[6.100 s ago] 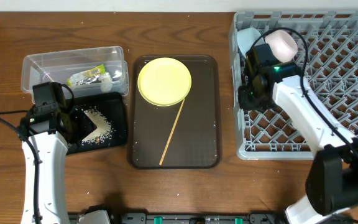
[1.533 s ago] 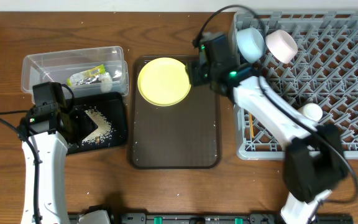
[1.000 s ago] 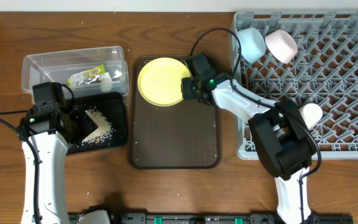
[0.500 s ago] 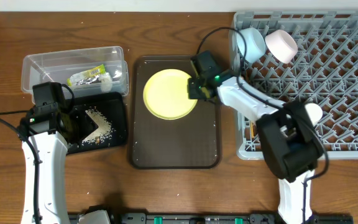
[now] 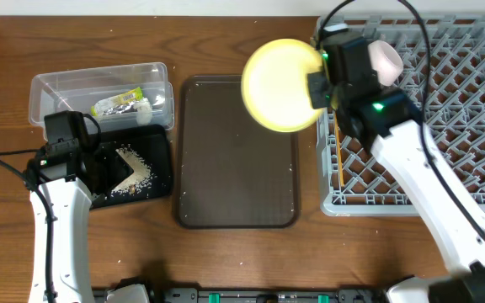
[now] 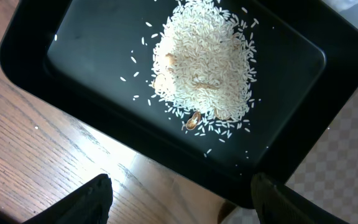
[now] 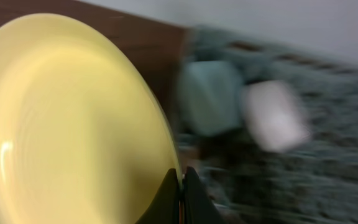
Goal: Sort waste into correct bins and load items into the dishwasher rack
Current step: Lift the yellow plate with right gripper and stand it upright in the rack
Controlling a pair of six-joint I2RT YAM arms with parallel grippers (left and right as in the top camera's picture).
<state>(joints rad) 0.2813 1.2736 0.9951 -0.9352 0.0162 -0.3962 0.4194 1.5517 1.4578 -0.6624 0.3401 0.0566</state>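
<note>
My right gripper [image 5: 320, 89] is shut on the rim of the round yellow plate [image 5: 279, 84] and holds it tilted in the air at the left edge of the grey dishwasher rack [image 5: 445, 109]. In the right wrist view the fingertips [image 7: 180, 191] pinch the plate [image 7: 67, 118]; the light blue bowl [image 7: 209, 96] and the white bowl [image 7: 275, 116] are blurred behind. A chopstick lies in the rack. My left gripper [image 6: 182, 208] is open over the black tray [image 6: 73, 56], which holds rice crumbs [image 6: 204, 68]. The clear tub [image 5: 74, 84] holds the wrapper [image 5: 116, 103] and a white scrap [image 5: 146, 105].
The brown serving tray [image 5: 234, 160] lies between the bins and the rack. The white bowl [image 5: 386, 59] sits in the rack's far left corner. My right arm [image 5: 428, 185] stretches over the rack's left half. The small pale cup is hidden.
My right gripper has lifted the yellow plate off the brown tray and carried it up and right to the rack's edge. The left arm has not moved.
</note>
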